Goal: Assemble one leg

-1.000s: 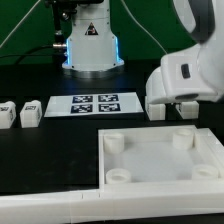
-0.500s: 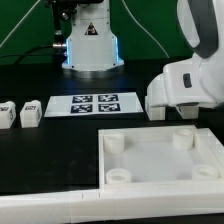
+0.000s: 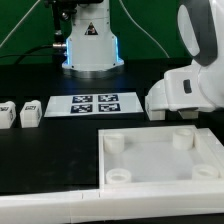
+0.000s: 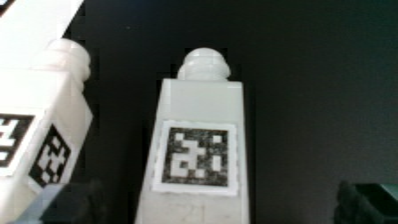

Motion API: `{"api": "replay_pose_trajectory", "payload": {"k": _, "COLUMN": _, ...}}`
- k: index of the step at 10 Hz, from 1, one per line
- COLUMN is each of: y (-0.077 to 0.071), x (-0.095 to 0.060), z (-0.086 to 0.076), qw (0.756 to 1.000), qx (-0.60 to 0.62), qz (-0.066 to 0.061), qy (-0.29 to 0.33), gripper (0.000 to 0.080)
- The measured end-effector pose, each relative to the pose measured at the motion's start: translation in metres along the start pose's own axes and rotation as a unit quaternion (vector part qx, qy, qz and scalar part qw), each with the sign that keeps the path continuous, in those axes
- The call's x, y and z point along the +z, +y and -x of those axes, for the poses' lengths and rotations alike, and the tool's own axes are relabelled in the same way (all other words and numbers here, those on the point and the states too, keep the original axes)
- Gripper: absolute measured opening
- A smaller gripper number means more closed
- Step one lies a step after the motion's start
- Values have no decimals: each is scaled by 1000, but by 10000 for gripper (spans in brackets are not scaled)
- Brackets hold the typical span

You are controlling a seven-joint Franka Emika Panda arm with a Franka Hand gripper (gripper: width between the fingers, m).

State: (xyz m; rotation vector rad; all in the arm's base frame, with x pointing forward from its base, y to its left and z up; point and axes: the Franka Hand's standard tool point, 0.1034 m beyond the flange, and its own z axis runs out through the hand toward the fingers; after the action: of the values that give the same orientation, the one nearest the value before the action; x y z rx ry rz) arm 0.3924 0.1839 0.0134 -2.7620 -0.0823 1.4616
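Note:
A white leg (image 4: 199,140) with a tag on its face and a round peg at one end lies on the black table, between my fingers. A dark fingertip (image 4: 374,200) shows beside it, apart from it. My gripper (image 4: 205,208) is open and touches nothing. A second leg (image 4: 45,110) lies close alongside. In the exterior view my hand (image 3: 185,88) hangs low over these two legs (image 3: 157,112) at the right, and its fingers are hidden. Two more legs (image 3: 30,112) lie at the left.
The large white panel (image 3: 150,165) with round corner sockets lies in front, close to my hand. The marker board (image 3: 95,103) lies in the middle. The robot base (image 3: 92,45) stands at the back.
My hand has come down a little lower over the two legs at the right. Legs, panel and marker board have not moved.

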Motion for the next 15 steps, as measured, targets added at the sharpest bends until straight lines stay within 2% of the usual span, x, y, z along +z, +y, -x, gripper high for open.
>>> {"api": "replay_pose_trajectory", "payload": {"k": 2, "y": 0, "x": 0, "z": 0, "qw": 1000, "qx": -2, "qz": -1, "qy": 0, "gripper": 649}}
{"api": "replay_pose_trajectory", "payload": {"k": 3, "y": 0, "x": 0, "z": 0, "qw": 1000, "qx": -2, "qz": -1, "qy": 0, "gripper": 545}}
{"api": "replay_pose_trajectory", "payload": {"k": 5, "y": 0, "x": 0, "z": 0, "qw": 1000, "qx": -2, "qz": 0, "qy": 0, "gripper": 285}}
{"api": "replay_pose_trajectory", "payload": {"k": 13, "y": 0, "x": 0, "z": 0, "qw": 1000, "qx": -2, "qz": 0, "qy": 0, "gripper": 290}}
{"api": "replay_pose_trajectory", "payload": {"k": 15, "y": 0, "x": -6, "z": 1, "qw": 1000, "qx": -4, "qz": -1, "qy": 14, "gripper": 290}}
